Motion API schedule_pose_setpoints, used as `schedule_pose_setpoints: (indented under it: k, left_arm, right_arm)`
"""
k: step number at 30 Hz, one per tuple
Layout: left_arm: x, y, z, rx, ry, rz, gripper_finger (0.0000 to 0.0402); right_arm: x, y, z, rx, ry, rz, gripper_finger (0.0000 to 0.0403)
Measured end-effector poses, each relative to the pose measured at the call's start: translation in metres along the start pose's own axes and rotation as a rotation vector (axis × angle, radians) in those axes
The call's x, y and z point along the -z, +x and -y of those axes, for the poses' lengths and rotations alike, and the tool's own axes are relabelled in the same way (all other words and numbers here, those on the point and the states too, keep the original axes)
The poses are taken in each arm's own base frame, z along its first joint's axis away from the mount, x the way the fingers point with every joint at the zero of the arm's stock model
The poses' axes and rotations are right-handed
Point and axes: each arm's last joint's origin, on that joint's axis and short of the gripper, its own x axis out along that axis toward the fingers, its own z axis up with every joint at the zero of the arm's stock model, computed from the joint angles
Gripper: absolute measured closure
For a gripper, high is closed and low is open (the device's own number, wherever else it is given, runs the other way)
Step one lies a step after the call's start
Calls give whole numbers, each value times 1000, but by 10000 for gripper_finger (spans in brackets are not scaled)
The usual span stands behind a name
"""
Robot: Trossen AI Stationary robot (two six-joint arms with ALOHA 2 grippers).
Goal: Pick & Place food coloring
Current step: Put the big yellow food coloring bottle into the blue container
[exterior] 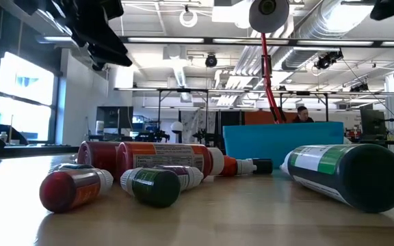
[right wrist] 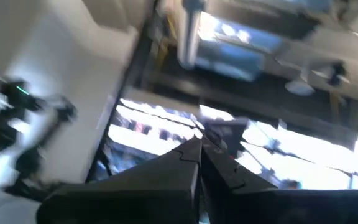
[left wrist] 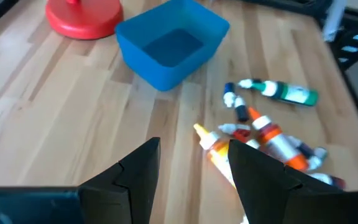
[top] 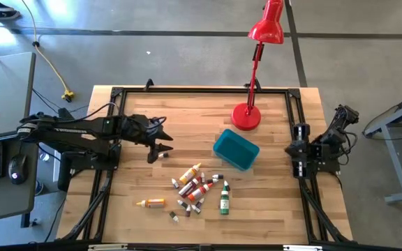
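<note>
The left pincer [top: 160, 150] hangs above the pale wooden slatted table [top: 131, 118] with its two dark fingers [left wrist: 135, 177] partly open and nothing between them; the food coloring, a scatter of small plastic dropper bottles with pointed caps in red, orange-yellow, green and brown [top: 197, 189], lies flat on the table ahead of this pincer and a little to one side, near but apart from it; the closest bottle, an orange-yellow one with a yellow tip [left wrist: 211, 144], lies just beyond the fingertips; a green bottle with a white cap [left wrist: 281, 91] lies farther out; one orange-yellow bottle [top: 151, 203] rests alone, apart from the cluster; the teal rectangular plastic tub [top: 235, 149] stands open and upright beyond the bottles, with the red desk lamp's round base [top: 246, 116] just past it; the right pincer [top: 297, 166] waits at the table's far edge, well apart from the bottles, its fingers pressed together on nothing.
</note>
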Motion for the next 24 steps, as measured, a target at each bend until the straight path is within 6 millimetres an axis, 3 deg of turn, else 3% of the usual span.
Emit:
schedule_pose_setpoints:
  k: [6, 12, 20, 24]
  left_arm:
    - [3, 12, -2, -51, -7, -45, 213]
    - [1, 14, -1, -21, -49, -22, 213]
    - [3, 13, 13, 254, -122, -88, 213]
    - [7, 12, 29, 241, -74, -90, 213]
  right_arm:
    - [0, 11, -1, 83, -17, -134, 402]
    - [-3, 48, -8, 201, -15, -328, 402]
    - [11, 93, -17, 427, -396, -674, 402]
    - [14, 106, -19, 436, -535, -749, 402]
